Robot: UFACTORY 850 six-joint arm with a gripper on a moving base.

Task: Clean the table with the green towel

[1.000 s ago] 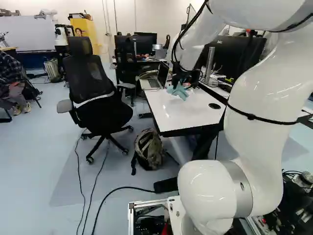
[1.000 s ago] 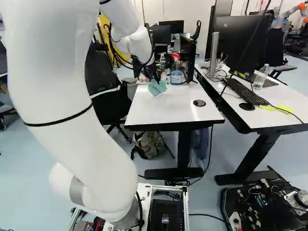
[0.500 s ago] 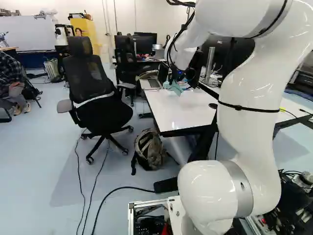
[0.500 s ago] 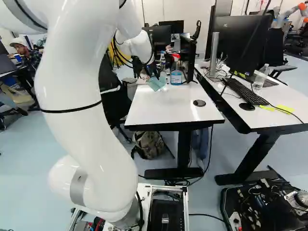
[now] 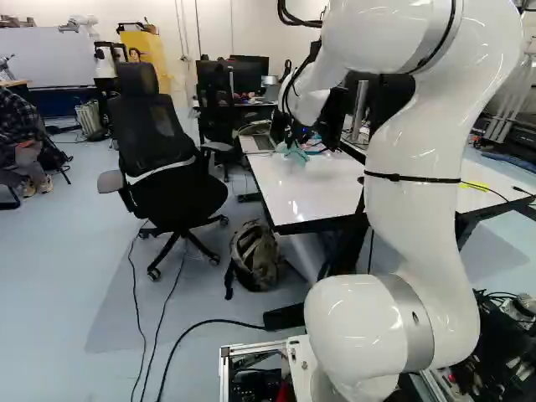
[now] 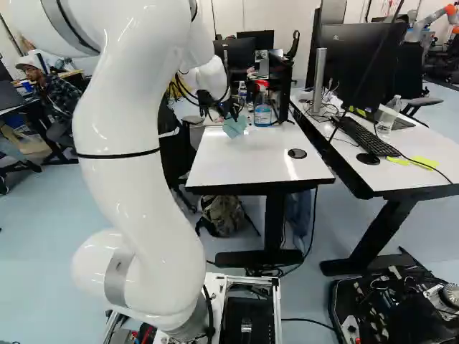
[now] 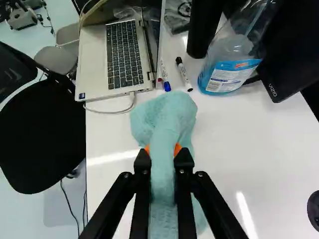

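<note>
Gripper at upper middle of right base view, fingers pinching towel from both sides. Spray bottle upright on table, near towel.

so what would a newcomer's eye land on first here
Probably the big white arm, right of the middle in the left base view. Then perhaps the pale green towel, gripped between its fingers at the white table, with a blue-labelled bottle beyond.
</note>
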